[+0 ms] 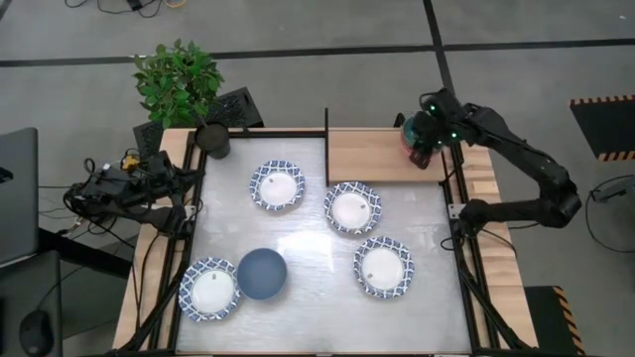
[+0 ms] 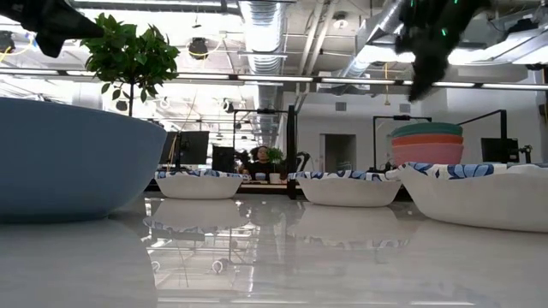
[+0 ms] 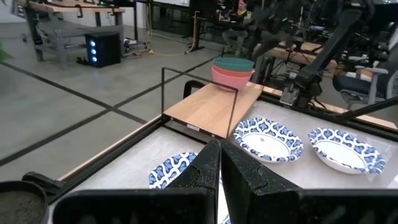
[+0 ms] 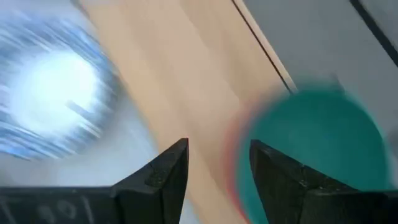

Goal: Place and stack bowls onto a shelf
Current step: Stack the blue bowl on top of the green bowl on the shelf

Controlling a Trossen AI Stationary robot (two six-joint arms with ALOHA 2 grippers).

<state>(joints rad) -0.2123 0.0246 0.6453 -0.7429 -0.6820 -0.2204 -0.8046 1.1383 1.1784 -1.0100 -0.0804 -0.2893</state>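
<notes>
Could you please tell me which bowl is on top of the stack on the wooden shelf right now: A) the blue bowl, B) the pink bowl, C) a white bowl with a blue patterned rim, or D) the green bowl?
D: the green bowl tops the stack on the shelf, with the pink bowl beneath it, while the blue bowl sits on the tabletop.

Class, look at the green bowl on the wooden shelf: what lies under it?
Under the green bowl sit a pink bowl and a red one, just a rim, stacked on the shelf. Their insides are covered.
</notes>
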